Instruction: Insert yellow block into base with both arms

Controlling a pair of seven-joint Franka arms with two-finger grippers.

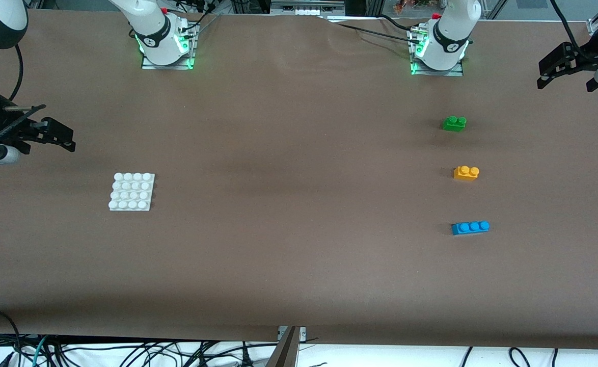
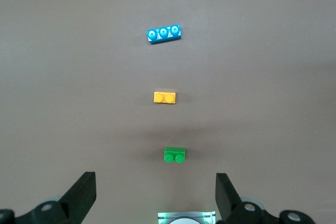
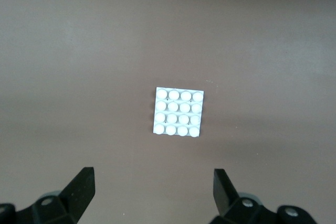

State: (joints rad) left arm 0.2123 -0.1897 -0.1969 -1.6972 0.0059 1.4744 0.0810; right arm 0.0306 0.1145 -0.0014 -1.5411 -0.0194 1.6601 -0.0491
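Two raised grippers, left [image 1: 566, 76] and right [image 1: 57, 135], jaws apart.

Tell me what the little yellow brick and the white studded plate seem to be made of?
Both look like moulded plastic. The yellow block has even, saturated colour and rounded studs with a slight sheen. The base is plain white with smooth studs, seemingly semi-gloss.
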